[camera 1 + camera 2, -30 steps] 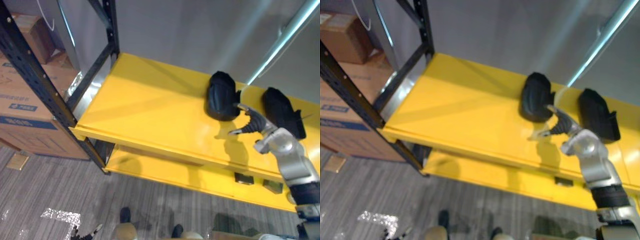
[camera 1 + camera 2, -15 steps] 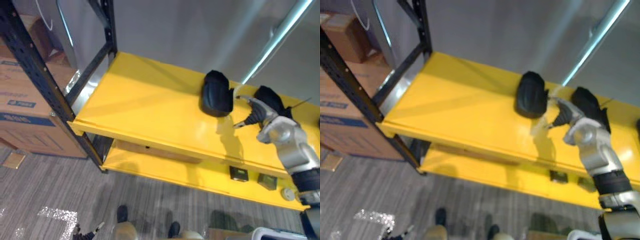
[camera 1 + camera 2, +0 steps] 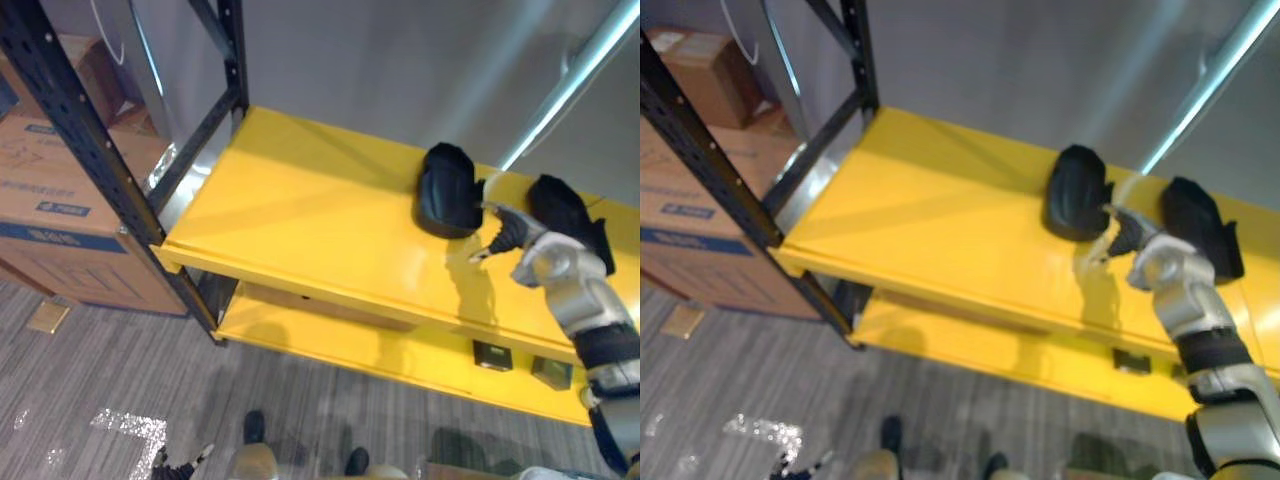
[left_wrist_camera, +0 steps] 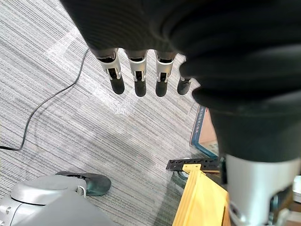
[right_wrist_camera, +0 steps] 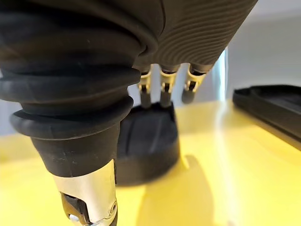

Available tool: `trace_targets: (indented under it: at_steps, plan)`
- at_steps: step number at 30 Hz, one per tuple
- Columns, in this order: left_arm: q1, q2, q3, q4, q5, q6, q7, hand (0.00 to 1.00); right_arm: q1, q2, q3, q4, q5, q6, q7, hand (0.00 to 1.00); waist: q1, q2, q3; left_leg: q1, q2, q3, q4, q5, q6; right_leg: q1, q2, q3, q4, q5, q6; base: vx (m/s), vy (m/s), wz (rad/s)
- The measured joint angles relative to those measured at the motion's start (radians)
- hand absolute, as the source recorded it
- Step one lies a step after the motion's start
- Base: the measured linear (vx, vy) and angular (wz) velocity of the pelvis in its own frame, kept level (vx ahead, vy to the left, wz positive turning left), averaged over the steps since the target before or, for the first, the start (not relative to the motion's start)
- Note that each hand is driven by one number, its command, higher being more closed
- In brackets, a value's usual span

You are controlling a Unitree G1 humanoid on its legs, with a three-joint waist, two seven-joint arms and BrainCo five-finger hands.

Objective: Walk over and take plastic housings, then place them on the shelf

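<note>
Two black plastic housings lie on the upper yellow shelf (image 3: 310, 225): one (image 3: 447, 190) near the middle back, the other (image 3: 568, 215) further right. My right hand (image 3: 507, 233) hovers just above the shelf between them, open and holding nothing, its fingers pointing at the nearer housing. In the right wrist view its straight fingers (image 5: 163, 88) hang just short of that housing (image 5: 148, 141), with the second housing (image 5: 275, 106) off to the side. My left hand (image 4: 136, 77) hangs open over the grey floor.
A black rack upright (image 3: 85, 150) stands at the shelf's left end, with cardboard boxes (image 3: 45, 215) behind it. The lower yellow shelf (image 3: 350, 345) carries small dark boxes (image 3: 492, 355). A grey wall and a metal pole (image 3: 575, 85) back the rack.
The whole picture swung left and then back, so the camera moved. My right hand stays open between the two housings, drawn slightly away from the nearer one.
</note>
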Motion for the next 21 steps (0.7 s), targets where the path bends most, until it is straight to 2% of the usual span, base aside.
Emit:
trace_targets:
  at_steps: [3,7,9,11,17,21]
  plan:
    - [-0.005,0.0,-0.013,-0.001,-0.006,0.006,0.0,0.0,-0.041,0.0,0.011,0.024,-0.002,-0.011,-0.054,0.0,0.002,0.013,0.019,-0.006,0.007,-0.001,0.0,0.003,0.004,-0.005,0.001,0.003,0.005,0.0,0.0,-0.05,0.002,0.01]
    - [-0.025,0.001,-0.017,-0.04,-0.008,0.02,-0.004,0.0,-0.088,-0.006,0.012,0.036,-0.004,-0.013,-0.109,0.0,0.002,0.016,0.06,-0.043,0.016,-0.002,0.001,0.016,0.004,-0.044,0.004,0.006,0.012,0.0,-0.014,-0.08,0.012,0.0]
    - [-0.063,0.004,-0.017,-0.049,-0.038,0.021,-0.006,0.0,-0.132,-0.021,0.015,0.035,-0.002,-0.012,-0.124,0.0,0.001,0.016,0.106,-0.073,0.021,-0.002,0.002,0.028,0.004,-0.076,0.009,0.009,0.013,0.016,-0.018,-0.07,0.013,-0.01]
    - [-0.08,0.005,-0.017,-0.078,-0.048,0.019,-0.008,0.0,-0.151,-0.034,0.018,0.031,0.001,-0.011,-0.126,0.0,0.001,0.013,0.148,-0.077,0.021,-0.002,0.006,0.033,0.009,-0.079,0.008,0.01,0.013,0.025,-0.013,-0.04,0.019,0.01]
    - [-0.106,0.018,-0.018,-0.093,-0.086,0.017,-0.015,0.0,-0.157,-0.058,0.021,-0.017,0.01,-0.01,-0.123,0.0,0.002,0.011,0.164,-0.105,0.02,0.003,0.007,0.037,0.015,-0.11,0.013,0.014,0.017,0.037,-0.014,0.01,0.002,-0.01]
    - [-0.117,0.025,-0.019,-0.116,-0.087,0.002,-0.015,0.0,-0.188,-0.084,0.04,-0.042,0.01,-0.011,-0.118,0.0,0.0,0.021,0.189,-0.104,0.025,0.004,0.007,0.035,0.014,-0.111,0.018,0.017,0.02,0.035,-0.018,-0.01,0.001,0.0]
